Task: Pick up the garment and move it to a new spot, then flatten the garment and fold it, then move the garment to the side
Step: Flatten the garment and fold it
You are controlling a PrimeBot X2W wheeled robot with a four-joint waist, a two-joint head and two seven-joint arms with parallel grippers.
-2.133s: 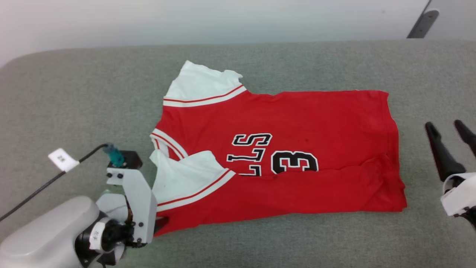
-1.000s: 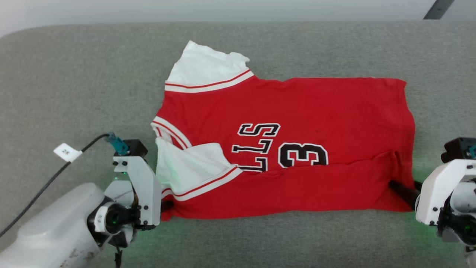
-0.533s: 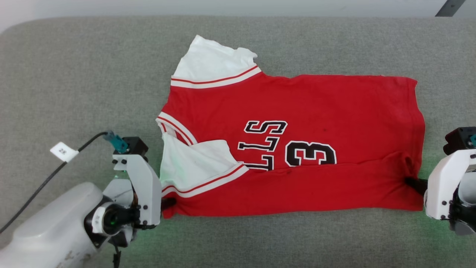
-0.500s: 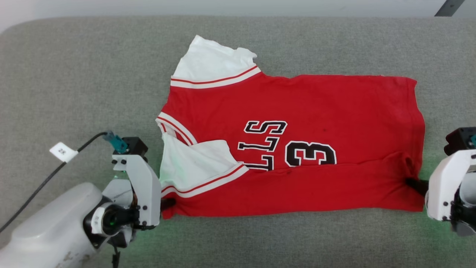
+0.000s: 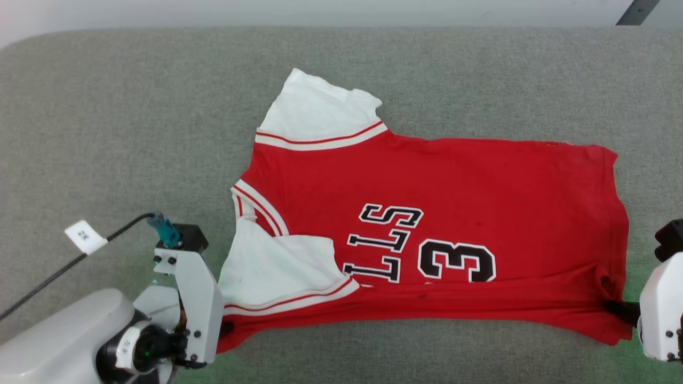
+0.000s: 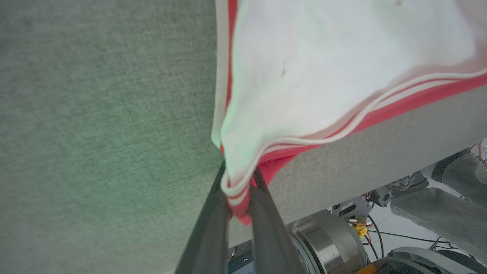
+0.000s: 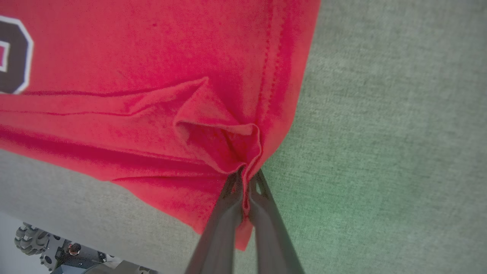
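Garment [image 5: 443,202] lies spread on the grey table [image 5: 117,133], number up. Fold step in hand, I'd say. Left gripper [image 6: 239,192] clamped on the near sleeve-side corner, right gripper [image 7: 245,179] clamped on the near hem corner. Next: lift both corners together, carry across evenly - keep cloth taut.

A grey fabric-covered table [image 5: 133,122] with a rounded far-left corner stood before a pale wall [image 5: 320,10]; a dark bar [image 5: 637,12] slanted far right.

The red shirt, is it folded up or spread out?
Partly folded: the shirt lies flat, but its near edge is doubled over, partly covering the letters.
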